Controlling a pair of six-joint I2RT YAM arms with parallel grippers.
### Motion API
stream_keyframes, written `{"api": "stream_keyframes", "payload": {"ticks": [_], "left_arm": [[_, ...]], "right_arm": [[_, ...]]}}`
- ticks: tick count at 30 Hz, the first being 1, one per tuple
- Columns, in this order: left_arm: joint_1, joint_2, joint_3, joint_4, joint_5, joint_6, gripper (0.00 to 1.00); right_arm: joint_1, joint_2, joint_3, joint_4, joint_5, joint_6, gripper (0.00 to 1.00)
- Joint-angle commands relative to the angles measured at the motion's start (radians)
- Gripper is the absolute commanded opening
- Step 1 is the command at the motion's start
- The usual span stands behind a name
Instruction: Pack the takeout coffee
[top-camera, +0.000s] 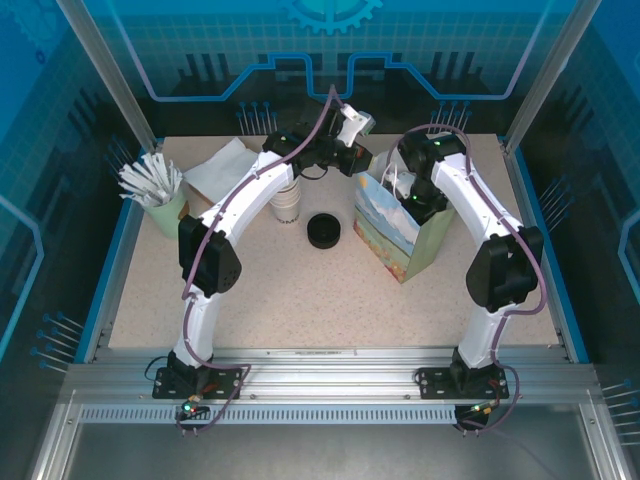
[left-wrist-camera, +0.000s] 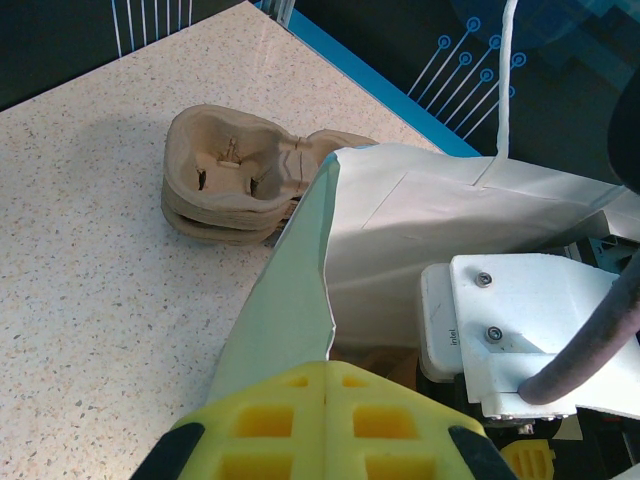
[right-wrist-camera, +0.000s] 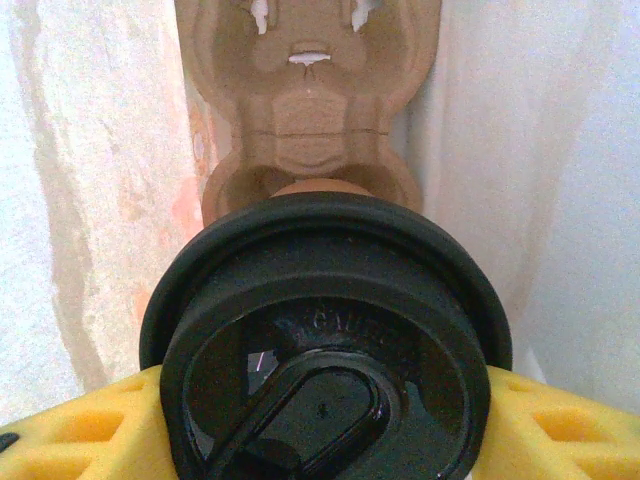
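Table: speckled pale stone-look top, flat and matte.
Loose lid: round black plastic disc, lying on the table left of the bag.
Paper bag: upright, printed landscape on the outside, plain white and creased inside, mouth open.
Right gripper: reaches down inside the bag; its ribbed yellow fingers press on either side of the cup, jaws partly apart and closed on it.
Takeout coffee: glossy domed black lid with an oval sip tab, a sliver of tan cup past its far rim; it is inside the bag, held in the right gripper.
Carrier in bag: moulded brown pulp tray, rounded wells, beneath the cup.
Left gripper: yellow jaws fully closed, pinching the bag's rim.
White cups: lidless nested stack under the left arm.
Spare carriers: stacked pulp trays on the table beyond the bag.
Green cup: at far left, bristling with thin white sticks.
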Motion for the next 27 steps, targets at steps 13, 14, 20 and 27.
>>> {"api": "stream_keyframes", "payload": {"ticks": [13, 14, 20, 27], "left_arm": [[-0.005, -0.025, -0.028, -0.033, 0.009, 0.021, 0.0], [-0.005, -0.025, -0.028, -0.034, 0.009, 0.021, 0.0], [-0.005, -0.026, -0.029, -0.035, 0.007, 0.021, 0.0], [-0.005, -0.025, -0.03, -0.033, 0.009, 0.021, 0.0]], "right_arm": [[0.009, 0.009, 0.005, -0.037, -0.022, -0.01, 0.39], [0.01, 0.009, 0.005, -0.037, -0.022, -0.01, 0.39], [0.009, 0.014, 0.005, -0.044, -0.018, -0.01, 0.39], [0.007, 0.02, 0.005, -0.047, -0.014, -0.009, 0.39]]}}
